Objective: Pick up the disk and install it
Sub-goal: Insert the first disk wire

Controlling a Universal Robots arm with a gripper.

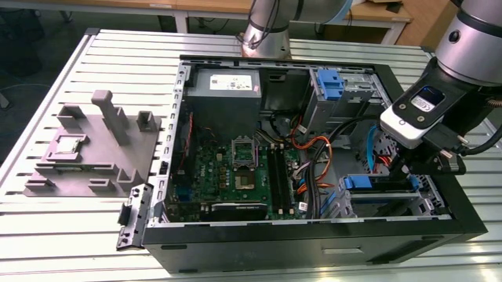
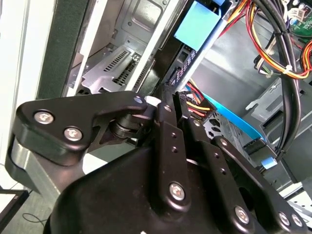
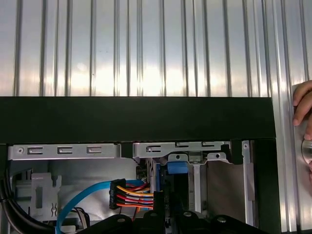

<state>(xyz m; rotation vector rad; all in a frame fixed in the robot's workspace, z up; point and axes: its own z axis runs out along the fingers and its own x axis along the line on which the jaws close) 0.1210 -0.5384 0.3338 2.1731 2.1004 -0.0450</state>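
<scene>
- On the exterior view's left you have a grey fixture block [image 1: 94, 150] resting on the slatted metal table [image 1: 70, 235], with a small square silver chip [image 1: 69, 143] seated in it.
- Moving right, the open computer case [image 1: 314, 241] lies on its side on the table, its green motherboard [image 1: 235, 176] facing up and the power supply [image 1: 226, 88] at the far end.
- Past the board, orange and black cables [image 1: 318, 164] run toward the drive bays on the exterior view's right.
- A blue bracket [image 1: 332, 85] stands at the far drive cage.
- Your tool [image 1: 408, 170] is down inside the case at the near drive bay, right over the disk [image 1: 375, 183]; its blue carrier frame shows in the bay slot.
- In the second wrist view the tool's black linkage [image 2: 165, 161] sits close to the disk's blue edge [image 2: 197, 24]; it is almost closed.
- In the first wrist view, a person's hand [image 3: 303, 122] rests on the table beside the case.
</scene>
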